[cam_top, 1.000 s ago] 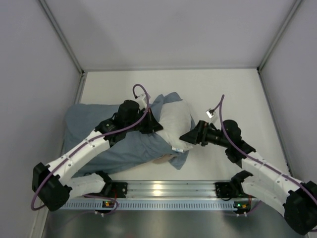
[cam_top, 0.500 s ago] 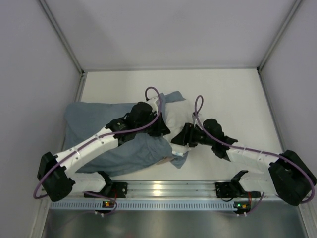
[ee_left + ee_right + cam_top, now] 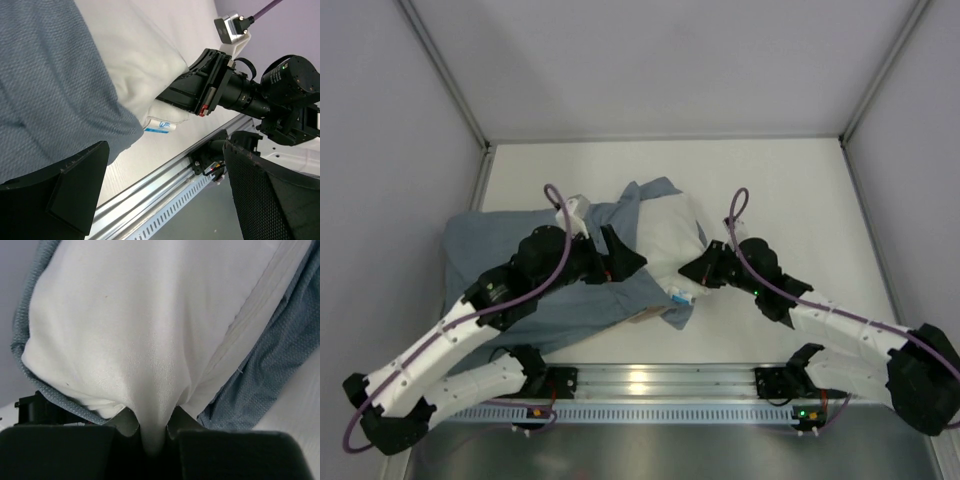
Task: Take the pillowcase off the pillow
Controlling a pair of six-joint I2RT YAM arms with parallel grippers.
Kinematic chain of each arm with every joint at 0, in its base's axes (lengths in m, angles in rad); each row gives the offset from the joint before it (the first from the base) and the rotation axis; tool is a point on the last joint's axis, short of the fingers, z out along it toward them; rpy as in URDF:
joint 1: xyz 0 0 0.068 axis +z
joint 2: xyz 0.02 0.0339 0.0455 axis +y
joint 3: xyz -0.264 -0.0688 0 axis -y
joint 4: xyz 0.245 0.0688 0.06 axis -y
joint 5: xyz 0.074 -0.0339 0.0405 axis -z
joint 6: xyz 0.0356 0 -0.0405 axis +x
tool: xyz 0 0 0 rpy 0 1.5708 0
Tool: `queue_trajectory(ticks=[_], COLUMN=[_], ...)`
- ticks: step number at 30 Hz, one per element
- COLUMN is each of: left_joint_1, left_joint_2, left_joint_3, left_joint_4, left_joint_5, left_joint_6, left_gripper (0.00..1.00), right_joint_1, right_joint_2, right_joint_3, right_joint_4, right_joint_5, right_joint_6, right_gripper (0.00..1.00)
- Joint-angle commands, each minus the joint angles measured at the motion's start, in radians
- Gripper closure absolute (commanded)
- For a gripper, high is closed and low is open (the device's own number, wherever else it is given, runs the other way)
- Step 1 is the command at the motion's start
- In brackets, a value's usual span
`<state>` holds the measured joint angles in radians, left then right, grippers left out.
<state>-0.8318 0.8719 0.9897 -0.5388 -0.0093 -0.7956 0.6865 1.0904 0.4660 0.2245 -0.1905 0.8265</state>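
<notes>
The blue-grey pillowcase [image 3: 490, 262] lies at the table's left and still covers most of the pillow. The white pillow [image 3: 670, 232] sticks out of its right end. My right gripper [image 3: 696, 271] is shut on the pillow's near right corner. In the right wrist view a fold of white pillow [image 3: 145, 315] is pinched between the jaws of that gripper [image 3: 153, 432], with pillowcase [image 3: 272, 370] at the right. My left gripper [image 3: 626, 262] hovers over the pillowcase's open edge. In the left wrist view it [image 3: 165, 195] stands open and empty, above pillowcase [image 3: 45, 85] and pillow [image 3: 135, 65].
A metal rail [image 3: 650, 380] runs along the near edge, holding both arm bases. Grey walls close in the white table [image 3: 790, 190] on three sides. A small blue and white label [image 3: 161, 127] hangs from the pillow's corner.
My left gripper has let go of the pillowcase, opened wide and drawn back to the left. My right gripper has closed on the pillow's corner.
</notes>
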Motion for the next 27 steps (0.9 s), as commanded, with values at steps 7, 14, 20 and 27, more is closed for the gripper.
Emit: queue_trajectory(ticks=[7, 14, 20, 27], left_joint_1=[-0.001, -0.001, -0.001, -0.001], left_joint_2=[-0.074, -0.151, -0.211, -0.149], left_joint_3=[-0.054, -0.235, -0.318, -0.387], left_joint_4=[-0.15, -0.095, -0.089, 0.15], left_joint_5=[-0.107, -0.089, -0.121, -0.015], left_joint_6=[-0.082, -0.145, -0.159, -0.206], left_gripper=[0.02, 0.05, 0.12, 0.14], right_joint_1=[0.004, 0.015, 0.019, 0.094], right_joint_2=[-0.158, -0.193, -0.254, -0.277], right_joint_3=[0.057, 0.043, 0.022, 0.043], right_joint_4=[-0.057, -0.008, 0.032, -0.028], right_joint_5=[0.03, -0.007, -0.004, 0.049], right_joint_6=[0.066, 0.105, 0.149, 0.16], right_gripper=[1.0, 1.0, 1.0, 1.0])
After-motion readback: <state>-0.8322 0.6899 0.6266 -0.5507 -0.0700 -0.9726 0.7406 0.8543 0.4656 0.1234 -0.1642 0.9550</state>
